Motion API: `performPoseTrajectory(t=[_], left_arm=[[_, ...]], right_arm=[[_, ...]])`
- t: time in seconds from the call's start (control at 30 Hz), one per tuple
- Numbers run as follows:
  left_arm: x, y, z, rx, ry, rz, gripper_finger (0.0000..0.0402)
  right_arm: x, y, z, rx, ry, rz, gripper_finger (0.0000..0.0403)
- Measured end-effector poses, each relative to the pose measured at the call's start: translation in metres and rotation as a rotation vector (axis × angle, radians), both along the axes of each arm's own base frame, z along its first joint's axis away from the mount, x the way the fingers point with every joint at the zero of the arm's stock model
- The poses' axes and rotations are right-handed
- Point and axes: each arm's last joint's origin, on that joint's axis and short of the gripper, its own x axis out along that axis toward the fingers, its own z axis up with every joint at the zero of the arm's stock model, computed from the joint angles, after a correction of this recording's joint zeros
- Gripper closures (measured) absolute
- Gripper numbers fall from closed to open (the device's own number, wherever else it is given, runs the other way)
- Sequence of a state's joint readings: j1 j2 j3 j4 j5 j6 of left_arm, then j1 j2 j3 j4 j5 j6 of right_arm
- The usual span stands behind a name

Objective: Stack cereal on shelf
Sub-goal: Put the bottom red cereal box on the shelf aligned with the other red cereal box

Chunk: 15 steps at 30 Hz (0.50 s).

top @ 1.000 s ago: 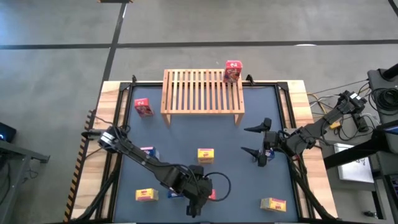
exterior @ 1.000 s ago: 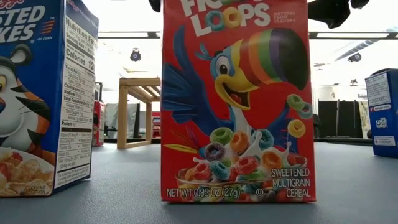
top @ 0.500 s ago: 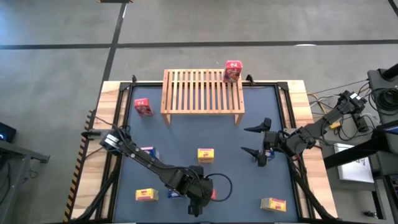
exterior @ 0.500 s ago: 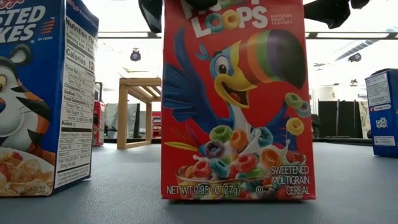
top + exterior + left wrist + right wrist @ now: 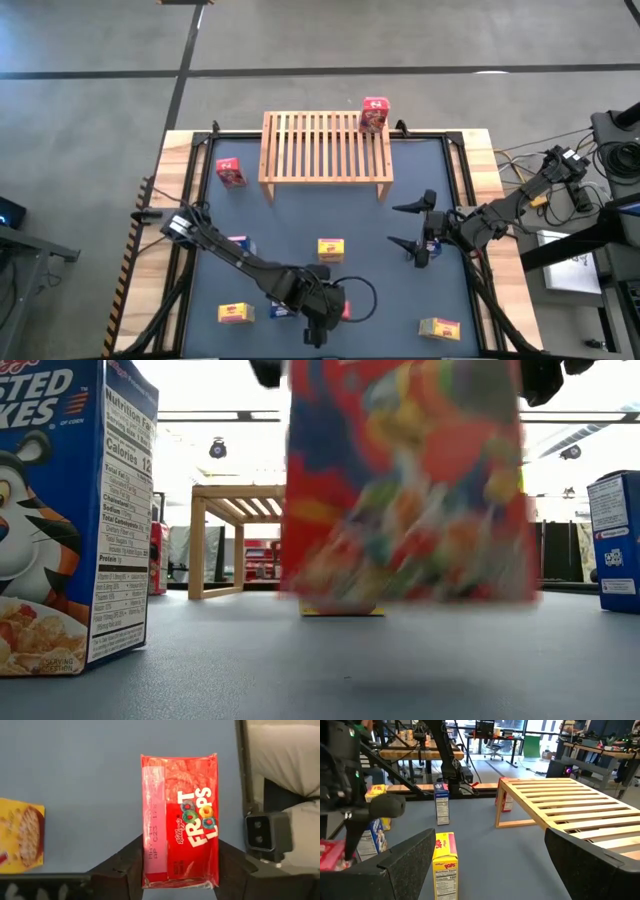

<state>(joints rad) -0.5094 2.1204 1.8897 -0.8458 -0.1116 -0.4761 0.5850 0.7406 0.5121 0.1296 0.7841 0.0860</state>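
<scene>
Grip comes first here: the left gripper [image 5: 180,870], at the tabletop's [image 5: 400,290] near edge, has its jaws closed on the long sides of a red box [image 5: 180,820], which the low view shows clear of the surface, so it looks ready to carry. The shelf [image 5: 325,150] stands at the far side with one red box on its right end. The right gripper [image 5: 412,226] waits wide open and empty, right of centre.

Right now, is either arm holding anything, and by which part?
The left gripper holds a red cereal box by its two long sides; the right holds nothing.
</scene>
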Motion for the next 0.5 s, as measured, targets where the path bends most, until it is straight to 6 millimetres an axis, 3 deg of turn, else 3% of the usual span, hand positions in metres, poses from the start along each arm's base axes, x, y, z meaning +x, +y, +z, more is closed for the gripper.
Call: performPoseTrajectory(t=[0.3, 0.5], left_arm=[[0.002, 0.016, 0.061, 0.145, -0.077, -0.040, 0.0241], [0.008, 0.055, 0.104, 0.228, -0.127, -0.080, 0.0241]], right_arm=[[-0.014, 0.011, 0.013, -0.060, -0.036, 0.103, 0.0039], [-0.028, 0.013, 0.015, -0.078, -0.054, 0.080, 0.0039]])
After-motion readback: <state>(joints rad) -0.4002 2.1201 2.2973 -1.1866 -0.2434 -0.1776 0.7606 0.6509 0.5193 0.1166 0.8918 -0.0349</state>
